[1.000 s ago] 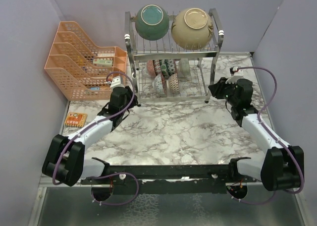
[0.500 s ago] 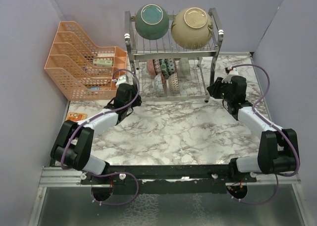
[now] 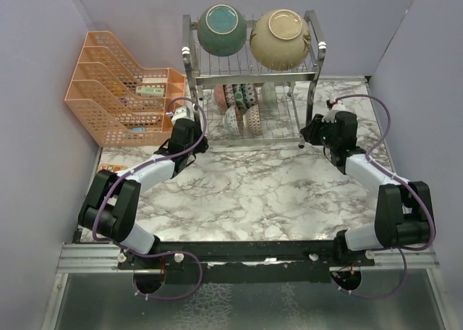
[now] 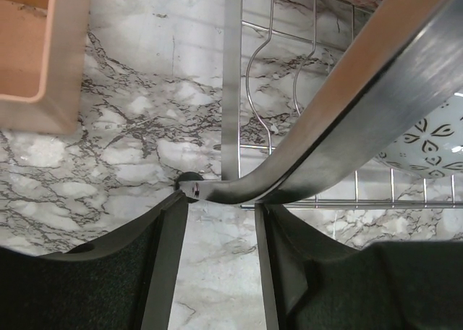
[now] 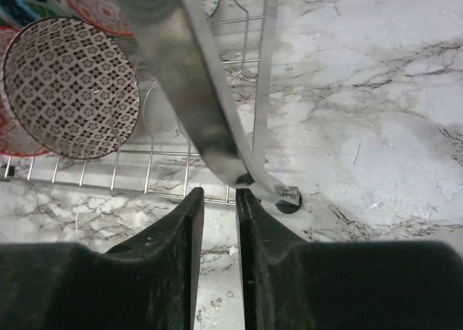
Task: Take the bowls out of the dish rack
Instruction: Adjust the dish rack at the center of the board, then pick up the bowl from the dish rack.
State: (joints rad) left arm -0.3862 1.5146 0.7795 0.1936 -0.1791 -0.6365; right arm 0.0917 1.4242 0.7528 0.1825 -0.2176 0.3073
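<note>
The left gripper (image 4: 221, 203) meets the dish rack's (image 3: 253, 75) near-left leg and the right gripper (image 5: 221, 200) the near-right one. Both have their jaws slightly apart, and I cannot tell whether either grips its leg. An uneven tug could tilt the rack and roll the teal bowl (image 3: 222, 31) and cream bowl (image 3: 280, 39) off the top tier. The rack stands far-centre on the table, long axis left to right, front facing near. The small bowls (image 3: 242, 111) stand on edge below.

Top camera: high, behind the arm bases, looking down over the whole table (image 3: 253, 192). Wrist cameras: very close, facing down at the dish rack (image 3: 249, 75) front corners, left leg (image 4: 347, 113) and right leg (image 5: 192, 91). All three views share rack and marble.
</note>
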